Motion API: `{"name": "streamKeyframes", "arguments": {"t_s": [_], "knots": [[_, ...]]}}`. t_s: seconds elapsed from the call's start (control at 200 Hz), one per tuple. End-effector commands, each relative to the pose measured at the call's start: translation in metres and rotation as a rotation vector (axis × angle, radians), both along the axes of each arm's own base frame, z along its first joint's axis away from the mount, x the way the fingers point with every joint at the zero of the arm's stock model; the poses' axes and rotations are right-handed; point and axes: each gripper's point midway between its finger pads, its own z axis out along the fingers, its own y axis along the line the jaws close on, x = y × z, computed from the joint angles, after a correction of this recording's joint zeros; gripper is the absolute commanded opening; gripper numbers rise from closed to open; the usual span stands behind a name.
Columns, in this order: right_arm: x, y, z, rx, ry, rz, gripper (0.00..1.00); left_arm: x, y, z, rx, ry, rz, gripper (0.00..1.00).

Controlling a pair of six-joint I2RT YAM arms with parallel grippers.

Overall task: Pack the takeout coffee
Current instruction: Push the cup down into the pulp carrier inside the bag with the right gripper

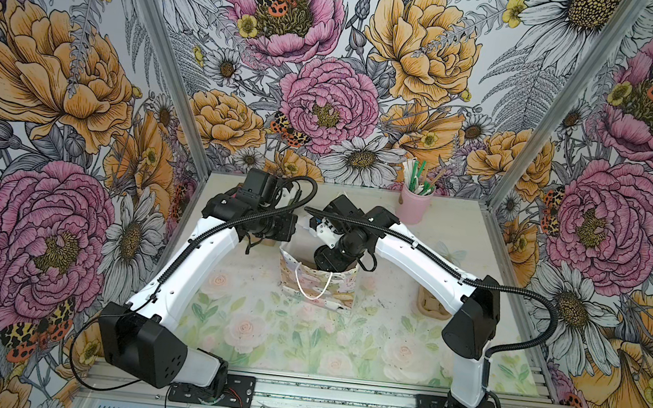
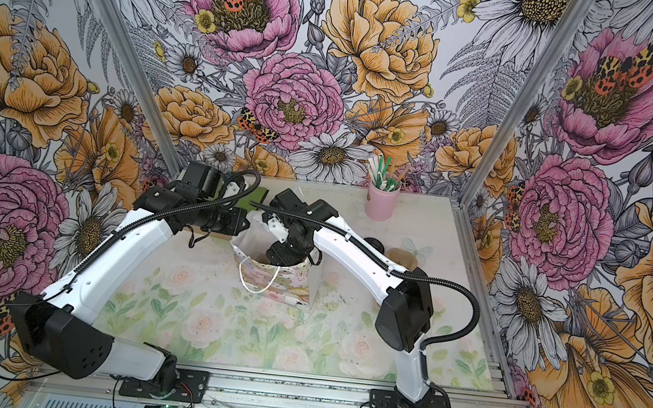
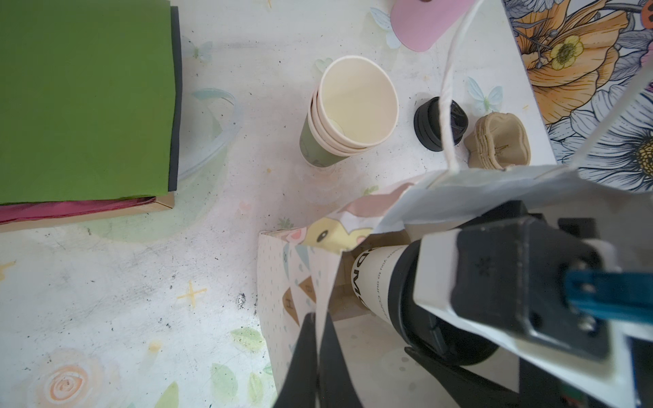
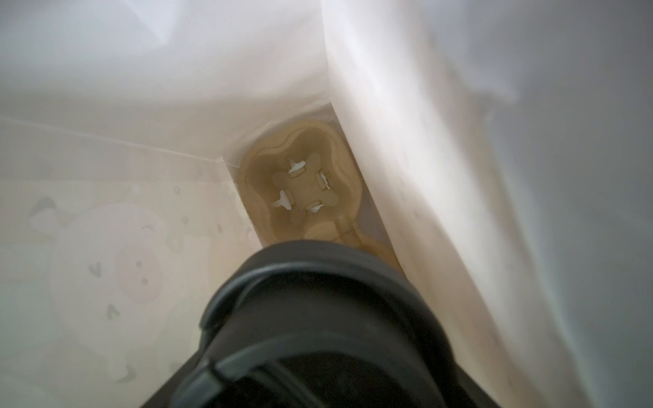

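Floral tabletop (image 3: 106, 282): left pincer (image 3: 317, 325) pinches gift bag (image 3: 282, 282); right pincer (image 3: 420, 303) grips takeout coffee (image 3: 374, 279) inside; cup stack (image 3: 353, 106) beside.

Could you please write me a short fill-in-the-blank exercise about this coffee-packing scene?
1. The right pincer holds the takeout coffee, whose lid is ____.
2. The left pincer is shut on a wall of the bag, and the takeout coffee is ____ that bag.
3. The cup holding the straws is ____.

Missing words: black; inside; pink.
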Motion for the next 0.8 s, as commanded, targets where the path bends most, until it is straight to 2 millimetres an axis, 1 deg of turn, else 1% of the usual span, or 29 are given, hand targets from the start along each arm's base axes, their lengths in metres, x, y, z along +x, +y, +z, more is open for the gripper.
{"name": "streamKeyframes", "arguments": {"t_s": [0.0, 0.135, 0.155, 0.205, 0.79], "knots": [[0.004, -0.008, -0.014, -0.035, 0.022, -0.008, 0.81, 0.003, 0.001, 0.006, 0.007, -0.028, -0.003, 0.02], [0.002, -0.011, -0.019, -0.051, 0.028, -0.01, 0.81, 0.004, 0.002, 0.006, 0.008, -0.029, 0.001, 0.02], [0.01, -0.019, -0.021, -0.055, 0.03, -0.035, 0.82, 0.003, 0.002, 0.006, 0.009, -0.029, 0.001, 0.02], [0.012, -0.022, -0.023, -0.06, 0.032, -0.043, 0.82, 0.004, 0.002, 0.006, 0.008, -0.03, 0.001, 0.02], [0.014, -0.025, -0.042, -0.104, 0.055, -0.05, 0.83, 0.004, 0.002, 0.005, 0.007, -0.027, 0.001, 0.02]]}}
